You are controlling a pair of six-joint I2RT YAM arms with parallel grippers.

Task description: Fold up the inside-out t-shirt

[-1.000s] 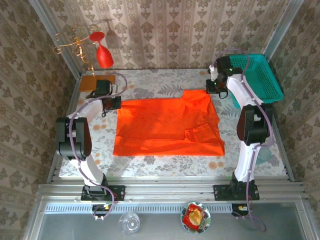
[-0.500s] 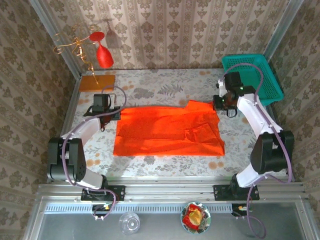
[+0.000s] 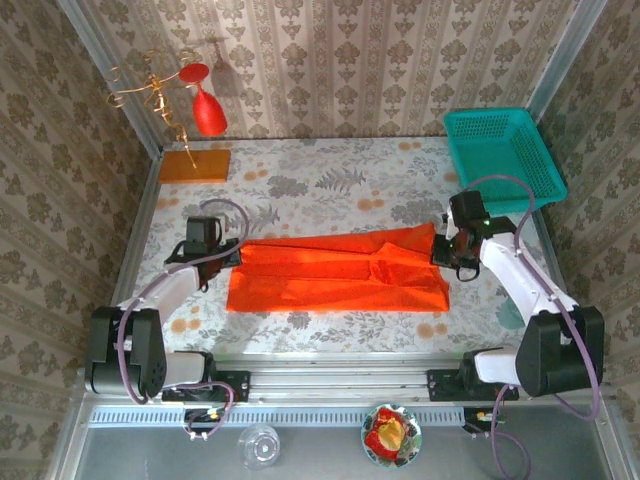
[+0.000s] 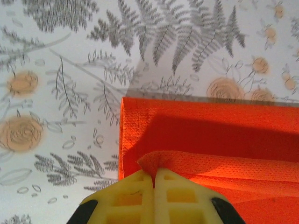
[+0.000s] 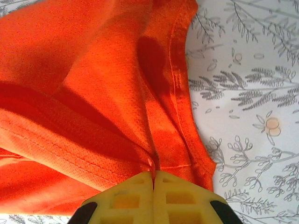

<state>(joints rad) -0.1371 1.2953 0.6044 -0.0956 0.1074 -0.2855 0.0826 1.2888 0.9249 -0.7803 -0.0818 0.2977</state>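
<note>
The inside-out t-shirt [image 3: 335, 272] lies across the middle of the table as a long orange-red band, its far half doubled over toward the near edge. My left gripper [image 3: 232, 256] pinches its far left corner; the left wrist view has the yellow fingers [image 4: 135, 186] shut on a peak of mesh cloth [image 4: 159, 161]. My right gripper [image 3: 442, 254] holds the far right corner. In the right wrist view its fingers [image 5: 175, 186] are shut on a fold of the t-shirt [image 5: 93, 93], with a hemmed edge running beside them.
A teal basket [image 3: 503, 155] stands at the back right. An orange-brown board [image 3: 194, 165] lies at the back left, with a red wine glass [image 3: 207, 108] on a wire stand behind it. Flowered tablecloth [image 3: 330, 185] lies bare behind the shirt.
Both grippers have drawn the shirt's far edge toward the near side, folding it over. The spread cloth has narrowed to a band. Both arms have moved toward the near side.
</note>
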